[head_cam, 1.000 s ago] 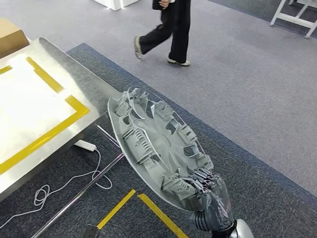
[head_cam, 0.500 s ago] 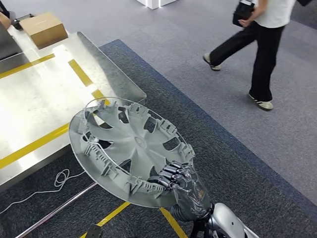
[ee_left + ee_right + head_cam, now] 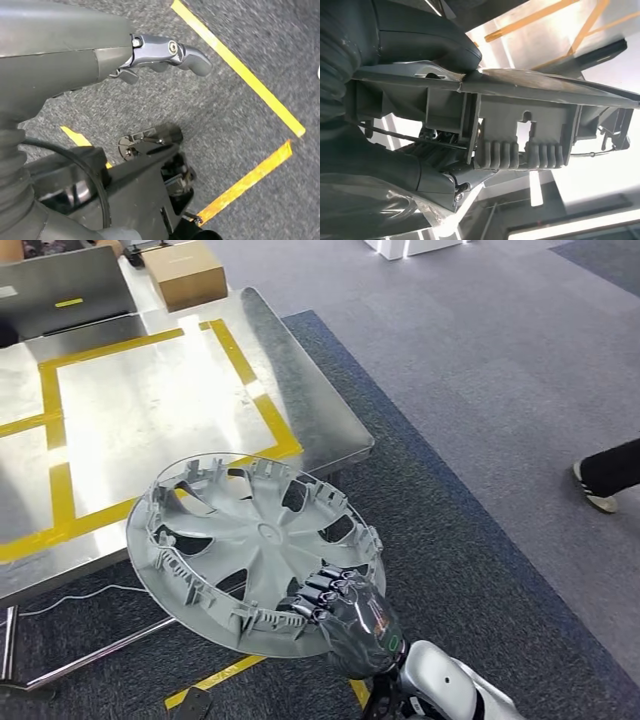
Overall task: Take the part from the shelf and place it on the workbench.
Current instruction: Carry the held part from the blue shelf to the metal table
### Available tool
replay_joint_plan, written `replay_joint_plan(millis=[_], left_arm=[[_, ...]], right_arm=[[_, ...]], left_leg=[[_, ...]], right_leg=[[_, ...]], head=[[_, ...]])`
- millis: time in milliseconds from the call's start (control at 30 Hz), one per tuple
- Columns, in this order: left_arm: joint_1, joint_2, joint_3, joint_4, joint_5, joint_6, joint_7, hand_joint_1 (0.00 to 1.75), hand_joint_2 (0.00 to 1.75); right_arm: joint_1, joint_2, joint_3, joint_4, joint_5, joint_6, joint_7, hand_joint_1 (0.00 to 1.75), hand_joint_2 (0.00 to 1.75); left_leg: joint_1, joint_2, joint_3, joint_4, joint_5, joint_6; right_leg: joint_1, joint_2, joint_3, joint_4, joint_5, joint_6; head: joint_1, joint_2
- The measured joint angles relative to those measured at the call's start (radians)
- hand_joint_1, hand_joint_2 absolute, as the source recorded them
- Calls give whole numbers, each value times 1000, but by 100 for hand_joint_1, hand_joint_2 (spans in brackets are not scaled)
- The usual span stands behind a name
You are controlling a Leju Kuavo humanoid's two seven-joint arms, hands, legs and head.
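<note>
Your robot's right hand (image 3: 355, 615) grips the grey wheel-cover part (image 3: 253, 545) by its near rim, fingers (image 3: 321, 590) curled over the ribbed inner edge and, in the right wrist view, the thumb pressed against the other face of the rim (image 3: 501, 85). You can count the pickup as done: the part is off the shelf and in the air, held roughly level with its ribbed inner side up, its far edge overlapping the near corner of the steel desk (image 3: 324, 430) in the head view, the rest over dark carpet (image 3: 468, 570). Whether it is truly above the surface or just short of it cannot be told from here. What is left for you is the placing itself: carrying the part over the yellow-taped rectangle (image 3: 249, 370) and setting it down. The left hand (image 3: 166, 52) hangs over the carpet and yellow floor tape (image 3: 237, 67), holding nothing, fingers extended. A cardboard box (image 3: 185, 272) sits at the desk's far edge, and a person's foot (image 3: 600, 490) shows at the right.
</note>
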Motion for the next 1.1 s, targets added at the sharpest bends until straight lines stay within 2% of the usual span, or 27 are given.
replay_joint_plan(millis=[33,67,100,167,233,267,300,367,400,433,467,500,533,600,667,733,767,800,833,867,900,933,967,1000,1033,1067,1100], left_arm=[[0,0,-1,0,0,0,0,0,175],[-1,-1,-2,0,0,-1,0,0,175],[-2,-2,-4,0,0,-1,0,0,175],[-1,-2,-6,0,-1,-2,1,0,175],[1,-1,-11,0,-2,0,4,0,175],[1,-1,-14,0,-2,1,5,0,175],[-1,-1,-17,0,-3,3,6,0,175],[-3,-1,-20,0,-6,6,8,0,175],[-4,-1,-20,0,-8,7,11,0,175],[-3,-1,-21,0,-9,8,15,0,175],[-3,0,-22,0,-10,9,18,0,175],[-2,0,-23,0,-10,10,20,0,175],[-2,0,-24,0,-11,10,21,0,175],[-3,0,-27,0,-12,10,22,0,175],[-6,0,-29,0,-12,10,23,0,175],[-5,0,-29,0,-12,11,24,0,175],[-3,0,-30,0,-12,11,25,0,175],[-3,0,-30,0,-12,11,25,0,175],[-4,0,-30,0,-12,11,26,0,175],[-5,-1,-30,0,-12,11,26,0,175],[-6,-1,-31,0,-12,11,26,0,175],[-6,-2,-32,0,-12,12,26,0,175],[-6,-2,-33,0,-12,12,26,0,175],[-5,-2,-34,0,-12,12,27,0,175],[-5,-2,-35,0,-12,12,27,0,175],[-5,-2,-37,0,-12,12,27,0,175],[-5,-2,-38,0,-12,12,27,0,175]], right_arm=[[-6,0,6,5,16,-6,9,175,175],[-13,0,11,10,30,-13,18,175,175],[-22,0,17,15,42,-21,25,175,175],[-36,0,27,23,60,-36,35,175,175],[-47,0,34,30,72,-43,44,175,175],[-50,0,37,34,76,-43,49,175,175],[-53,0,38,38,81,-44,54,175,175],[-57,0,42,46,90,-46,63,175,175],[-59,0,44,50,96,-46,69,175,175],[-62,0,47,54,103,-46,75,175,175],[-64,0,49,59,110,-45,82,175,175],[-68,0,52,63,116,-44,89,175,175],[-73,0,53,68,120,-43,96,175,175],[-87,0,56,76,125,-40,105,175,175],[-100,1,58,85,123,-35,110,175,175],[-110,3,59,93,111,-24,112,175,175],[-114,5,60,97,102,-19,112,175,175],[-116,6,61,100,94,-15,111,175,175],[-118,7,63,103,88,-13,111,175,175],[-118,7,65,105,84,-12,109,175,175],[-118,7,66,108,82,-11,108,175,175],[-118,7,69,112,80,-11,108,175,175],[-117,7,72,115,79,-11,107,175,175],[-117,7,74,118,79,-11,107,175,175],[-117,7,77,121,78,-11,107,175,175],[-118,7,79,123,78,-11,107,175,175],[-119,7,80,124,78,-12,107,175,175]], left_leg=[[0,-14,3,0,-1,-1],[-2,-27,4,1,-3,-3],[-1,-38,2,3,-3,-7],[4,-55,-6,5,-2,-17],[7,-66,-10,5,-2,-29],[6,-53,-13,15,-9,-36],[5,-32,-25,42,-25,-43],[7,20,-75,150,-79,-55],[9,33,-106,212,-103,-59],[12,39,-127,255,-114,-62],[13,42,-134,267,-107,-63],[14,44,-121,239,-81,-64],[14,50,-91,179,-43,-62],[6,88,-27,52,4,-54],[-5,115,-6,4,5,-41],[-7,100,-6,-1,3,-28],[-5,90,-2,-5,3,-22],[-2,82,1,-9,4,-17],[2,74,5,-12,5,-12],[3,66,5,-12,4,-8],[4,58,5,-12,4,-5],[3,50,6,-12,3,-3],[2,43,7,-12,1,-2],[0,35,10,-11,-1,-1],[0,28,14,-11,-4,-2],[-1,23,18,-11,-7,-3],[-2,18,22,-10,-11,-6]], right_leg=[[1,13,21,-67,46,-6],[0,35,47,-131,81,-12],[-1,54,69,-184,100,-16],[0,73,90,-222,99,-21],[0,56,97,-231,99,-27],[-2,45,103,-235,99,-32],[-4,31,109,-240,99,-38],[-4,3,118,-243,95,-45],[-3,-10,121,-243,92,-47],[-3,-23,124,-243,89,-47],[-3,-36,128,-243,86,-46],[-3,-49,132,-243,82,-45],[-3,-60,137,-243,78,-42],[0,-81,146,-243,71,-35],[6,-99,150,-244,65,-25],[8,-118,155,-248,60,-14],[7,-113,157,-246,53,-8],[6,-94,151,-228,39,-3],[4,-68,132,-188,17,0],[3,-37,100,-126,-11,1],[3,-18,59,-54,-37,1],[4,-10,20,9,-53,1],[4,-7,-7,42,-50,0],[5,-6,-16,35,-25,-2],[5,-5,-4,-11,16,-6],[5,-3,20,-81,61,-10],[6,2,47,-147,92,-13]], head=[[0,0],[-1,0],[-1,0],[-3,0],[-4,0],[-7,0],[-10,0],[-17,0],[-18,0],[-18,0],[-18,0],[-18,0],[-18,0],[-18,0],[-18,0],[-17,0],[-16,0],[-15,0],[-11,0],[-8,0],[-5,0],[-4,0],[-4,0],[-4,0],[-3,0],[-3,0],[-3,0]])
